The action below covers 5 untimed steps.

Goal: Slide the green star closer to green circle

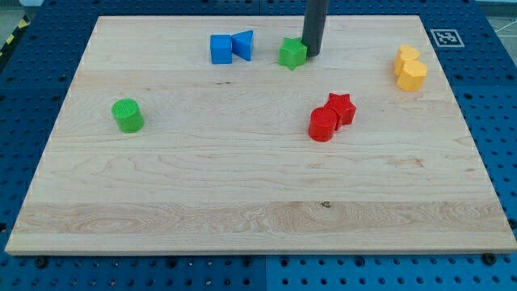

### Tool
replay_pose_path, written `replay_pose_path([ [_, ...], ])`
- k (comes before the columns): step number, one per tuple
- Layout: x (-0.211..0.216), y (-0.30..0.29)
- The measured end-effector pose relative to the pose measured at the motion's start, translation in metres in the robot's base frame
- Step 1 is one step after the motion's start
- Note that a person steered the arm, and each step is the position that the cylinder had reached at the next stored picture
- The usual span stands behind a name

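Note:
The green star [292, 53] lies near the view's top, a little right of centre, on the wooden board [242, 202]. The green circle [128, 115] stands far off at the view's left, lower than the star. My tip [312, 53] is at the star's right side, touching it or nearly so; the dark rod rises from there out of the view's top.
A blue cube [220, 48] and a blue triangle [242, 44] sit together just left of the star. A red circle [322, 124] and a red star [341, 108] touch at centre right. Two yellow blocks [409, 68] sit at the top right.

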<state>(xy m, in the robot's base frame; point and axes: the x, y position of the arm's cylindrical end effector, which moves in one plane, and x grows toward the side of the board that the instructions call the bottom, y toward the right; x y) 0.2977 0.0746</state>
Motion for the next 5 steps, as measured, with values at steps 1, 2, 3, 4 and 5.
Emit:
replay_pose_path([
  [1, 0.026, -0.021],
  [2, 0.055, -0.041],
  [3, 0.082, -0.06],
  [4, 0.073, -0.024],
  [5, 0.012, 0.012],
])
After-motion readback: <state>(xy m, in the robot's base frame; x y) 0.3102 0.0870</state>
